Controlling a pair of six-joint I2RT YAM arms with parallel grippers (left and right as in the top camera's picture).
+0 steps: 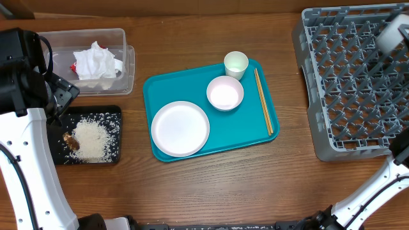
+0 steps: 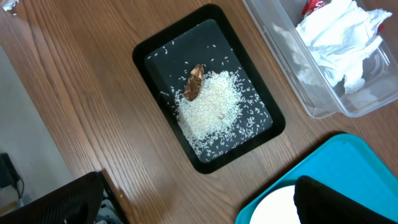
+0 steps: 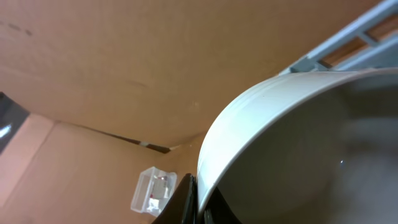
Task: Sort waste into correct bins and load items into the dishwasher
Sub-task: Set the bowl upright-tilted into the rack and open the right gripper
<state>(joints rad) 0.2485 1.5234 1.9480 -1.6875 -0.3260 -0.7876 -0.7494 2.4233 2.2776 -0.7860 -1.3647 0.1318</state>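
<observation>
Above the grey dish rack (image 1: 345,96), my right end effector (image 3: 196,202) is clamped on the rim of a white bowl (image 3: 298,155). I judge it best to lower the bowl tilted between the pegs and seat it firmly before letting go.

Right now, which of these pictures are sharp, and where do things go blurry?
Overhead: evenly lit and crisp on the teal tray, but the white bowl above the grey rack is blurred. Left wrist: the rice is in sharp focus. Right wrist: that bowl sits so close to the lens that its rim looks soft and hazy.
</observation>
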